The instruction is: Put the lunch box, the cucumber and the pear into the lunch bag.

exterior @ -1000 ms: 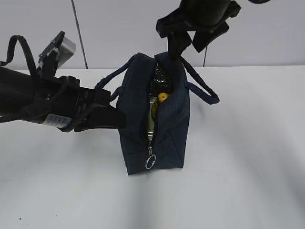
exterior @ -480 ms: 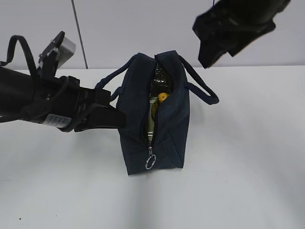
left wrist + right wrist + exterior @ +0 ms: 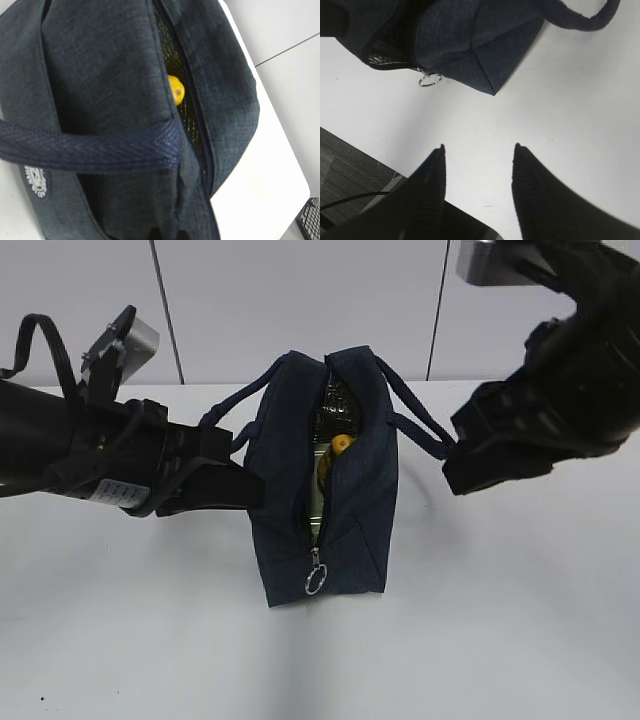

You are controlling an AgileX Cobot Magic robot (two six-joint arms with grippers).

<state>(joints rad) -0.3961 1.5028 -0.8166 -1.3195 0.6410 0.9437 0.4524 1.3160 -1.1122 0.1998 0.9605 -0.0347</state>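
The dark navy lunch bag (image 3: 355, 510) stands upright mid-table, its top zipper open. The yellow pear (image 3: 341, 444) shows inside the opening and also in the left wrist view (image 3: 176, 90). A pale green edge (image 3: 321, 478) below it may be the lunch box. The cucumber cannot be made out in the dark interior. My left gripper (image 3: 248, 488) pinches the bag's left wall; only its tips (image 3: 187, 235) show, pressed on the fabric. My right gripper (image 3: 455, 475) is open and empty, right of the bag over bare table (image 3: 479, 147).
The zipper's metal ring pull (image 3: 316, 580) hangs at the bag's near end (image 3: 431, 80). One loop handle (image 3: 425, 430) droops toward the right arm. The table's edge and dark floor (image 3: 350, 165) show at lower left of the right wrist view. A black crate (image 3: 310, 220) stands off the table.
My right gripper has moved from above the bag's far end out to the right and down beside the bag. The left arm and the bag have not moved.
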